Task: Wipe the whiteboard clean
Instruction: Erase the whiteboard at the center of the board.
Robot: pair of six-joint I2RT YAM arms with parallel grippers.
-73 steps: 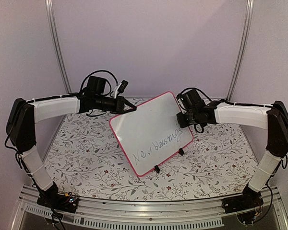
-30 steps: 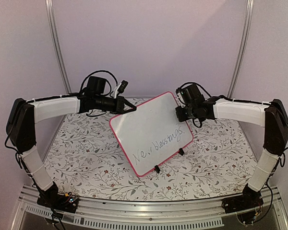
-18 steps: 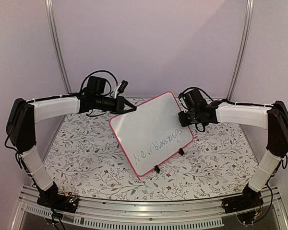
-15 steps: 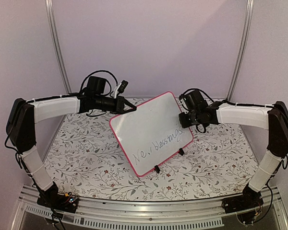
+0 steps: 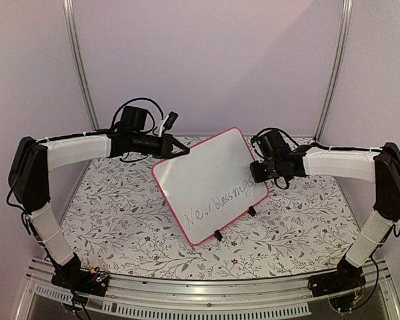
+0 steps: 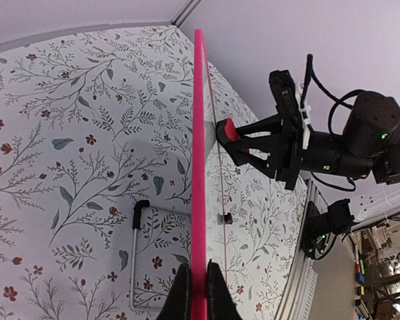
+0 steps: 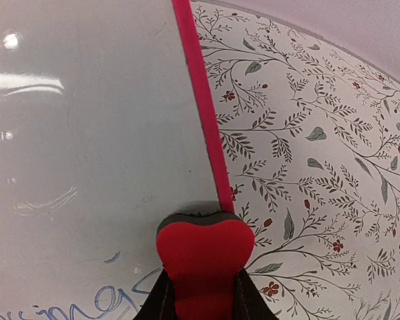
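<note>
The whiteboard (image 5: 207, 183) stands tilted mid-worktop (image 5: 120, 200), left hand (image 6: 199, 297) pinched tight on its upper rim, right hand (image 5: 257, 172) clamped on the red eraser (image 7: 203, 250) by the right edge. I'd press it flat and drag down across the writing (image 5: 220, 203), with the left bracing against tipping.

Floral-patterned table (image 5: 120, 220); upon it, whiteboard (image 5: 207, 183) on black clip feet (image 5: 218, 235)

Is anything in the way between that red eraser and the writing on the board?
Nothing visible. The right gripper holds the red eraser against the whiteboard near its rim, with the end of the writing right beside it.
</note>
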